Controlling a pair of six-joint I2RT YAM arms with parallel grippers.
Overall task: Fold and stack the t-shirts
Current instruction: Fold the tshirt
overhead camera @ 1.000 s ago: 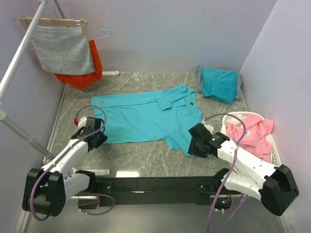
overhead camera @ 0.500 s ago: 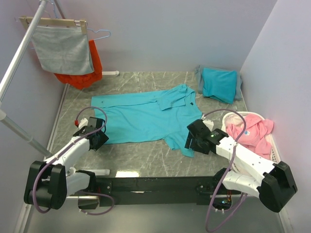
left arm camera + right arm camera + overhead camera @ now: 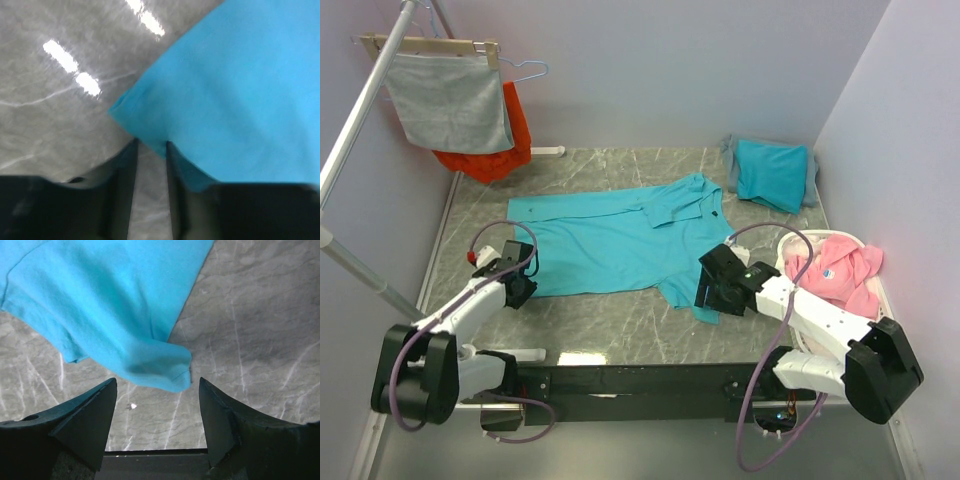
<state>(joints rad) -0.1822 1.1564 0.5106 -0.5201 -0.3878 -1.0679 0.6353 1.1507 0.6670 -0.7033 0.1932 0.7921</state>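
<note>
My left pincer [image 3: 517, 290] is down at the near left corner of the spread t-shirt [image 3: 620, 245], low over the desk [image 3: 620, 325]. Its fingers [image 3: 117, 200] stand a narrow slot apart. Bare marble shows between them and the hem corner reaches just to the tips, so nothing is clamped.

My right pincer [image 3: 712, 292] is at that shirt's near right sleeve [image 3: 160, 372] with its jaws spread wide. The bunched sleeve end lies on the desk between the tips, and neither tip grips it.

The spread t-shirt lies flat across the middle of the desk, collar toward the far right and hem toward the left. A folded t-shirt [image 3: 772, 172] sits in the far right corner on top of a grey layer [image 3: 729, 160].

On the right, beside my right arm, a white basket [image 3: 885, 300] holds a pink garment [image 3: 835, 270]. At the far left a grey cloth [image 3: 450, 100] and an orange-red garment [image 3: 515, 140] hang from a rack.
</note>
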